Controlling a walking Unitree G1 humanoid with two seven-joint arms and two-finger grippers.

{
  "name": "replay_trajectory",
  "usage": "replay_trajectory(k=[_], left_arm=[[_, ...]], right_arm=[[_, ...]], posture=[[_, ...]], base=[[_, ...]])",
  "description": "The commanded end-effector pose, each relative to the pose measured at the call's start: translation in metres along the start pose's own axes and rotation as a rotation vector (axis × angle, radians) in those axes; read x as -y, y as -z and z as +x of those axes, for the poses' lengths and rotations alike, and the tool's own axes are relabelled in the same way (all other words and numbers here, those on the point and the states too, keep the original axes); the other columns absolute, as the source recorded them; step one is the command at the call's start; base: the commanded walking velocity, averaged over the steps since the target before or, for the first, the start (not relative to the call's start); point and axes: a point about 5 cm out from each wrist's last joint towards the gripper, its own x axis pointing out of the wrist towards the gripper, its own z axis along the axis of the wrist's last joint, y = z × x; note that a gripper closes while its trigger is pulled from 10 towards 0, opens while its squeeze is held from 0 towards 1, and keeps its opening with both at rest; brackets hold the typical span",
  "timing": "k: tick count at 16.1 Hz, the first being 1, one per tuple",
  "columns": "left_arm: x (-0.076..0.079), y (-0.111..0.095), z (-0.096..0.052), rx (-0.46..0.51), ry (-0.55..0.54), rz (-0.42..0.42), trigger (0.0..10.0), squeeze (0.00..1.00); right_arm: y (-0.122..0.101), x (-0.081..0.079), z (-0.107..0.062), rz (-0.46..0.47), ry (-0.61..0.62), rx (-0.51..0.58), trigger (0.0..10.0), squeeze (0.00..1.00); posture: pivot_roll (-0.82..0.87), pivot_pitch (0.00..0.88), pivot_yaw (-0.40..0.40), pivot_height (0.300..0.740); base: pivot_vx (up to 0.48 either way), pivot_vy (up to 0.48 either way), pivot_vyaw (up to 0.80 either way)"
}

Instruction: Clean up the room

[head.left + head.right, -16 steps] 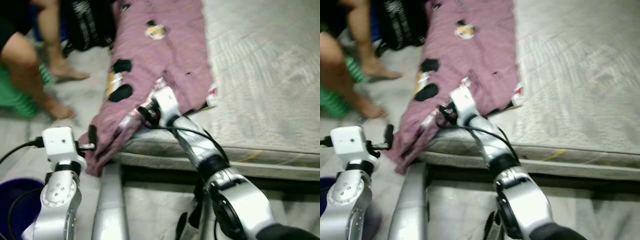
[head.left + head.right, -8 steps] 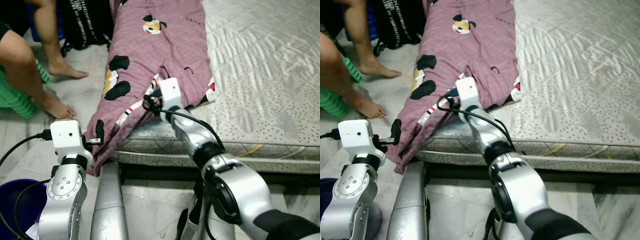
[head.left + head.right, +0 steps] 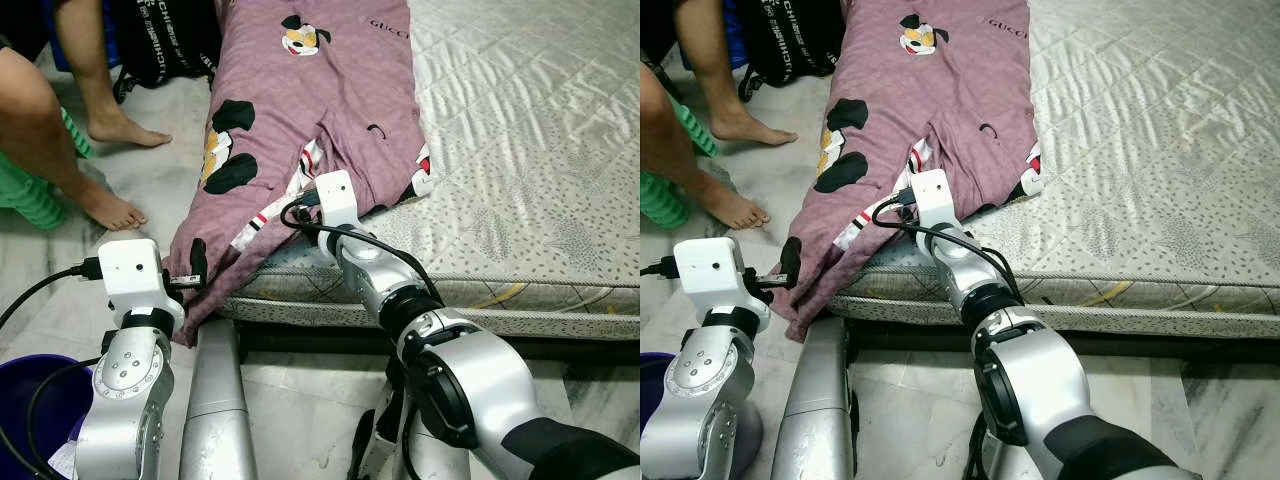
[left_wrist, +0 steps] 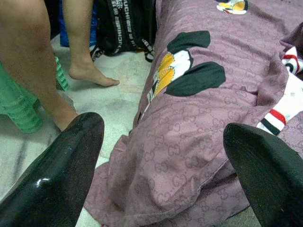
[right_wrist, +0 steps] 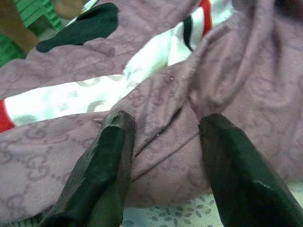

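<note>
Two end effectors work at a purple blanket (image 3: 330, 90) draped over the bed's (image 3: 540, 150) edge and down toward the floor. Right end effector (image 5: 163, 156) presses into the blanket on the bed, fingers (image 5: 111, 156) spread around a fold, not clenched. Left end effector (image 4: 161, 156) hovers released by the hanging corner. A person's legs (image 3: 60, 130) stand near.

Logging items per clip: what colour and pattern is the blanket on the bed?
The blanket is mauve with cartoon prints, clearest in the left eye view.
</note>
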Motion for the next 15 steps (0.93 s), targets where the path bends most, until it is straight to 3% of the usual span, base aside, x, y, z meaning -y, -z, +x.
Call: replay_trajectory(k=[1, 15], left_arm=[[-0.002, 0.000, 0.000, -0.006, -0.013, 0.004, 10.0, 0.00], [0.002, -0.005, 0.014, 0.024, -0.010, -0.009, 10.0, 0.00]], right_arm=[[0.008, -0.008, -0.001, 0.039, 0.009, -0.032, 0.0, 0.00], [0.014, 0.008, -0.002, 0.218, 0.062, -0.070, 0.0, 0.00]], posture=[[0.27, 0.218, -0.050, 0.532], [0.26, 0.149, -0.048, 0.532]], base=[[0.000, 0.000, 0.00], [0.000, 0.000, 0.00]])
